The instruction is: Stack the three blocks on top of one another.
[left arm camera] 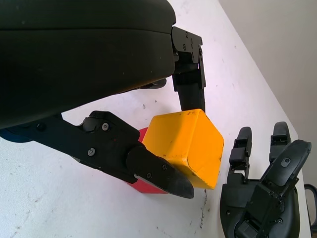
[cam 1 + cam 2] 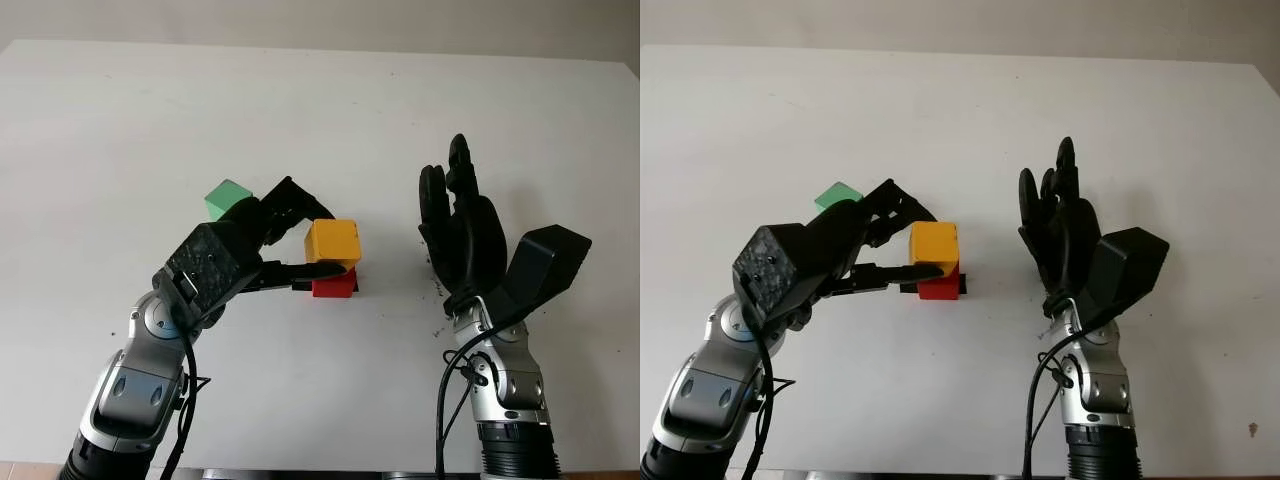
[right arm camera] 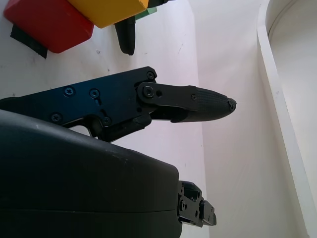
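Observation:
A yellow block (image 2: 333, 241) sits a little askew on top of a red block (image 2: 335, 286) near the middle of the white table (image 2: 140, 110). My left hand (image 2: 932, 242) is shut on the yellow block, one finger behind it and the thumb (image 1: 158, 173) at its lower front edge. In the left wrist view the red block (image 1: 146, 186) peeks out under the yellow block (image 1: 188, 144). A green block (image 2: 226, 199) lies on the table just behind my left hand, partly hidden by it. My right hand (image 2: 460, 215) is open, held upright to the right of the stack and apart from it.
A small black piece (image 3: 27, 40) lies against the red block's base. The table's far edge runs along the top of the head views, with a pale wall behind it.

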Robot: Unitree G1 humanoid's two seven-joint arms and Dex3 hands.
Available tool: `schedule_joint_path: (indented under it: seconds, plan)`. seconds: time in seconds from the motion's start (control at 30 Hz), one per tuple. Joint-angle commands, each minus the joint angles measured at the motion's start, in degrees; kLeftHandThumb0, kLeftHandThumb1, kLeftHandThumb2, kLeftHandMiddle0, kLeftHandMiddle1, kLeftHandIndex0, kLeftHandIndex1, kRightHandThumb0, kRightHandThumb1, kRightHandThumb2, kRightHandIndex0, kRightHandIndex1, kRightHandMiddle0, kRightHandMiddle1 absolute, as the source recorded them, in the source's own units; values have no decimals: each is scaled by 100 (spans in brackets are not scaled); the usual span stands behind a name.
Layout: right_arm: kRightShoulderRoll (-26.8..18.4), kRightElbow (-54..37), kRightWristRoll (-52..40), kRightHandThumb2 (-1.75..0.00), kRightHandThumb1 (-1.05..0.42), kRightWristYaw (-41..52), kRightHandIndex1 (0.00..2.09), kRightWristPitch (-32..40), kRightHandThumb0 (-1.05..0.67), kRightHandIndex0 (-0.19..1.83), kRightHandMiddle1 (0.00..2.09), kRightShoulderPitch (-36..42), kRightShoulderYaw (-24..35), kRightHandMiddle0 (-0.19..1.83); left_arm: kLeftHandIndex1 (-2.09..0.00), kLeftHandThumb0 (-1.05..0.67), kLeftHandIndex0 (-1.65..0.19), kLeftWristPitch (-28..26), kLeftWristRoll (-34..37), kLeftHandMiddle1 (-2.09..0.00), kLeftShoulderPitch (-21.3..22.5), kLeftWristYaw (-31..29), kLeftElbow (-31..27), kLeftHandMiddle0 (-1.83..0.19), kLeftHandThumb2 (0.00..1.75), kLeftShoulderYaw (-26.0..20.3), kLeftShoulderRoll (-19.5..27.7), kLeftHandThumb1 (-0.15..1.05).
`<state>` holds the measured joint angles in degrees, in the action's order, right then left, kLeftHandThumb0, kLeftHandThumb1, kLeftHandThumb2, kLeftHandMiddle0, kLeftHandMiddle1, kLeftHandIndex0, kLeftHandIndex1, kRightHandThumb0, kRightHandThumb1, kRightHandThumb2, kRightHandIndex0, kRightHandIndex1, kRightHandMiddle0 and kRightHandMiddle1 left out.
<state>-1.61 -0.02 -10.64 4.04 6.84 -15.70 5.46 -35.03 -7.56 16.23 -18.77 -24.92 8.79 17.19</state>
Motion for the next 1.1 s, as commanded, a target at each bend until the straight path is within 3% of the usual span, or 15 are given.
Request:
schedule_joint_path:
  seconds: [0.0, 0.57, 1.07]
  plan:
    - [-45, -137, 14, -46, -105, 16, 0, -13, -61, -19, 0, 92, 20, -19, -163, -45, -29, 14, 44, -5, 106, 10, -8, -25, 6, -25, -21, 104]
    - [-54, -242, -2, -46, -105, 21, 0, 61, -59, -19, 0, 134, 22, -19, -170, -41, -19, 384, -67, -4, 77, 128, 223, -21, 6, 90, -29, 105]
    - [-76, -239, 0, -45, -105, 79, 0, 37, -60, -19, 0, 150, 28, -19, -149, -46, -16, 254, -328, -5, 81, -21, 1, -15, 10, 283, 156, 105]
